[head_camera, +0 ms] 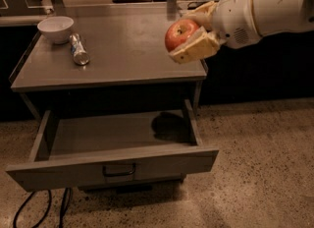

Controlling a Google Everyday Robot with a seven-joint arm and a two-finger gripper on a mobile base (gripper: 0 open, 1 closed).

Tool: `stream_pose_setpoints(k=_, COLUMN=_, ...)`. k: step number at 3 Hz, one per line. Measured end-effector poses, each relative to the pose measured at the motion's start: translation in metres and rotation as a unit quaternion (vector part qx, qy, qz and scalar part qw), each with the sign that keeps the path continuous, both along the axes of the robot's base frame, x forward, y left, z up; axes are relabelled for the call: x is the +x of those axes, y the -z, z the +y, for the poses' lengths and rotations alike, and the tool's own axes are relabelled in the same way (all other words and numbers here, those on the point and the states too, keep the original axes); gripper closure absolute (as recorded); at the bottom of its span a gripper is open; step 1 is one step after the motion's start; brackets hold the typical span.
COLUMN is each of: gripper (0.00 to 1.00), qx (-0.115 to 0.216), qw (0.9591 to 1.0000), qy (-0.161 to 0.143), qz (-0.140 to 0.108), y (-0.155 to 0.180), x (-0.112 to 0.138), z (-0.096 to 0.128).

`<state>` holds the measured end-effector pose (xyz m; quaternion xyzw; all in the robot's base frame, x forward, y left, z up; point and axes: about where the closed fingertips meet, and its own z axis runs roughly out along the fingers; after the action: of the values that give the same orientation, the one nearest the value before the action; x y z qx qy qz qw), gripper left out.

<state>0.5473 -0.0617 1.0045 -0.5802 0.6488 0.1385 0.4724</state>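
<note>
My gripper [192, 35] is clamped on the apple [177, 34], in the air over the table's [122, 60] corner, perhaps just past its edge. Below it sits the open drawer [113, 159]; the can [78, 50] and bowl [55, 28] are close together. I judge this mid-carry, and any set-down calls for a slow descent.

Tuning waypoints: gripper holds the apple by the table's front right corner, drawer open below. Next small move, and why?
Probably a slow descent toward the drawer, keeping clear of the tabletop edge. The gripper is shut on the apple above the open drawer, and the apple's shadow falls inside it.
</note>
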Motion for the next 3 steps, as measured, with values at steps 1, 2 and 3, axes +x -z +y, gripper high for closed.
stream_pose_setpoints(k=1, gripper=1.00, qx=-0.021, qw=0.9995, qy=-0.004, qz=0.025, y=0.029, x=-0.017, z=0.004)
stream_pose_setpoints(k=2, gripper=1.00, qx=-0.038, qw=0.9991, qy=0.011, qz=0.012, y=0.032, x=-0.003, z=0.006)
stream_pose_setpoints(k=3, gripper=1.00, qx=-0.054, qw=0.9978, qy=0.037, qz=-0.015, y=0.048, x=-0.005, z=0.010)
